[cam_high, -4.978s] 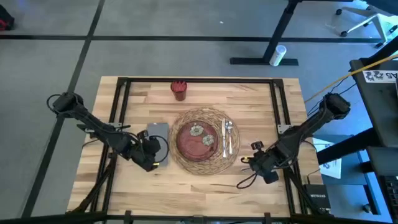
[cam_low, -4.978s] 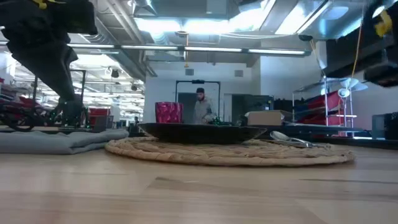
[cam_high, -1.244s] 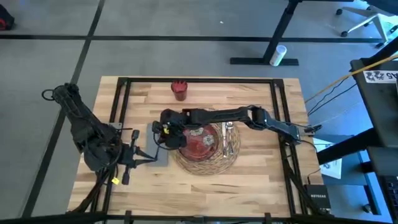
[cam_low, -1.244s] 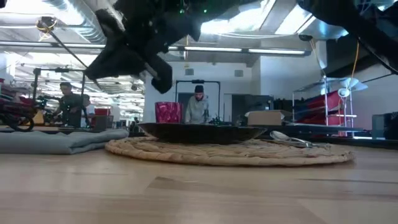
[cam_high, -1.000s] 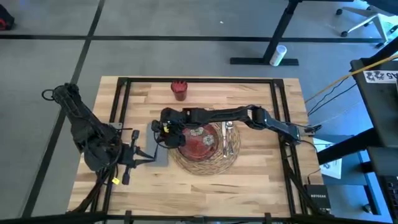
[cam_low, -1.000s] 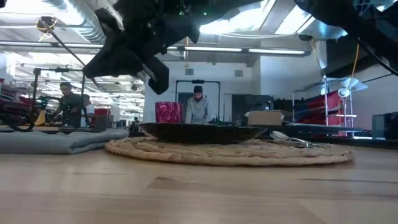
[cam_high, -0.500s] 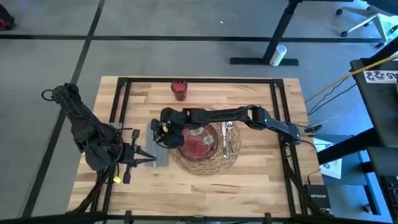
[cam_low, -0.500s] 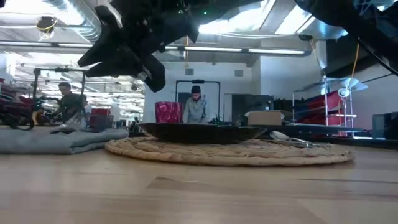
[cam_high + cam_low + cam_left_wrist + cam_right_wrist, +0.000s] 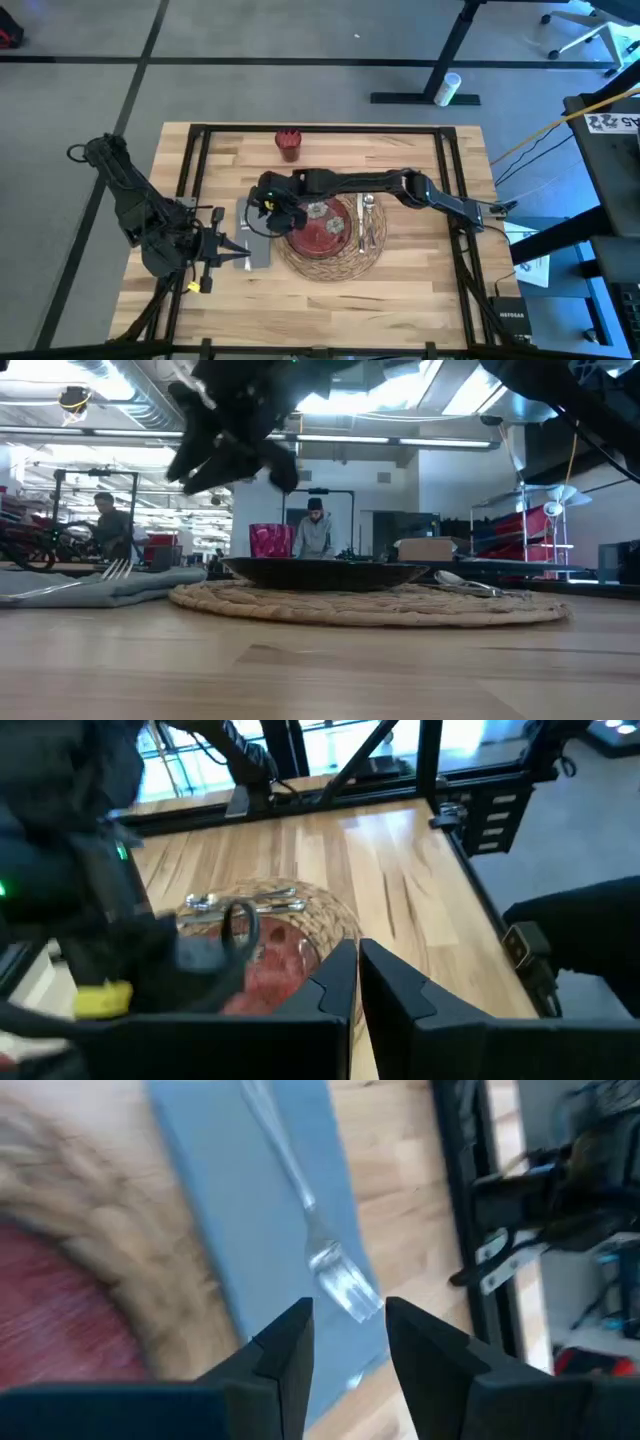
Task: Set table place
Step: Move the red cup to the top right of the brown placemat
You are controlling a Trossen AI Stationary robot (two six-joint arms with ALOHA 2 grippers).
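the woven mat lies at the middle of the wooden counter, and everything else sits around it. the dark red plate rests on the mat, with a spoon and knife lying on the mat's rim on the side toward the right arm's base. the gray napkin lies flat on the counter, touching the mat's opposite edge, and a silver fork lies on the napkin, tines up and free of any grip. the small red cup stands well beyond the mat, near the counter's far edge.

the right claw reaches across the plate and hangs above the seam where napkin meets mat; its two fingers stand apart with nothing between them, the fork showing in the gap below. the left claw waits low at the napkin's outer side, its fingers nearly together and holding nothing.

beyond the counter, people stand in the room.
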